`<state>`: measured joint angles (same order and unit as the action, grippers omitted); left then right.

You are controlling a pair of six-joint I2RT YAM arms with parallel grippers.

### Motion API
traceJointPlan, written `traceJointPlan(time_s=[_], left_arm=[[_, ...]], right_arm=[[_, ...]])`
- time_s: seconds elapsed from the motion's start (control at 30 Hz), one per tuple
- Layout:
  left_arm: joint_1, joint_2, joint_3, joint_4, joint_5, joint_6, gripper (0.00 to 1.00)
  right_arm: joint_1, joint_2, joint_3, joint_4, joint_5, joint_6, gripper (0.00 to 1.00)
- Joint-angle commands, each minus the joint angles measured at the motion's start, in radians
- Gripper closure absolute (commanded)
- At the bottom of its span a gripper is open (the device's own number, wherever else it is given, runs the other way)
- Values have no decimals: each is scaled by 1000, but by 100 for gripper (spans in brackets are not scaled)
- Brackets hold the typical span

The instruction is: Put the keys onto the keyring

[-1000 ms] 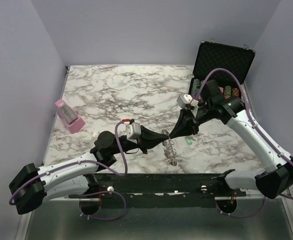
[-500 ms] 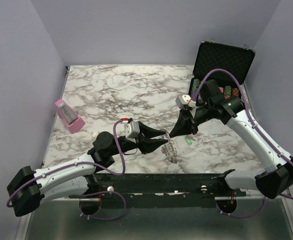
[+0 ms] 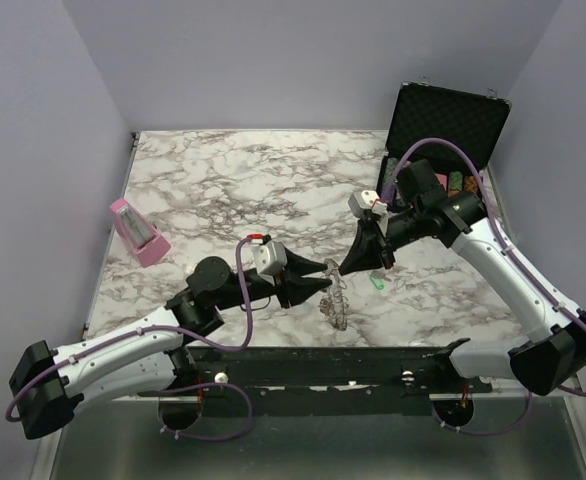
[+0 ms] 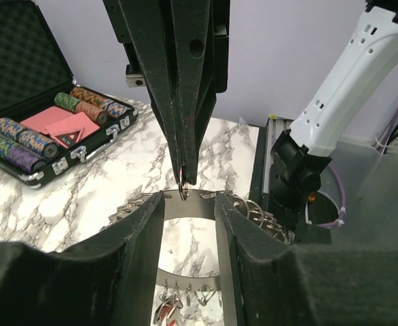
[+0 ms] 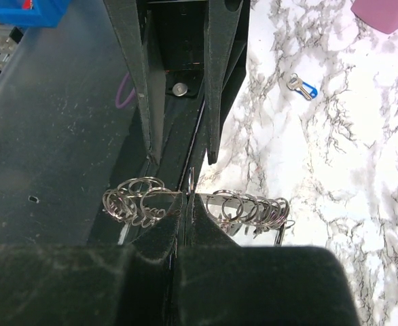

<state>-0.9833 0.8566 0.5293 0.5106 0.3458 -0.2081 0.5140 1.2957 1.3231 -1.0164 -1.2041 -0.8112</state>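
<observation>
The keyring (image 3: 336,303) is held high over the near-centre of the desk (image 3: 233,180), between my two arms and pinched at its top. I read it as hanging on edge. Its long axis runs from the pinch point down and toward the near edge of the desk, crosswise to the line between the two tools. In the wrist views its band lies flat across the frame, with small split rings bunched to either side of the pinch. Its lower end does not touch the desk. At least one red-headed key (image 4: 164,310) appears to dangle from the lower band, so I judge the job partly done. A green key (image 3: 376,283) lies loose on the desk, and a blue key (image 5: 303,87) lies loose on the marble further off, so those two remain to be threaded. The right end effector (image 3: 345,268) has its fingers pressed together on the ring's top. The left end effector (image 3: 325,277) has its fingers spread apart to either side of the band, and I cannot tell if they touch it. The open case (image 3: 451,120) stands well apart at the far right.
</observation>
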Motion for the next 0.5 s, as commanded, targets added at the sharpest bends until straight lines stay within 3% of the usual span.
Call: traceJointPlan(time_s=[0.0, 0.27, 0.47], left_arm=[[-3, 19, 41, -37, -30, 24, 57], [-5, 67, 87, -40, -14, 38, 60], [-5, 78, 100, -61, 2, 47, 72]], right_arm=[[1, 8, 24, -17, 1, -8, 100], [0, 10, 21, -17, 2, -8, 100], [1, 13, 22, -21, -2, -14, 100]])
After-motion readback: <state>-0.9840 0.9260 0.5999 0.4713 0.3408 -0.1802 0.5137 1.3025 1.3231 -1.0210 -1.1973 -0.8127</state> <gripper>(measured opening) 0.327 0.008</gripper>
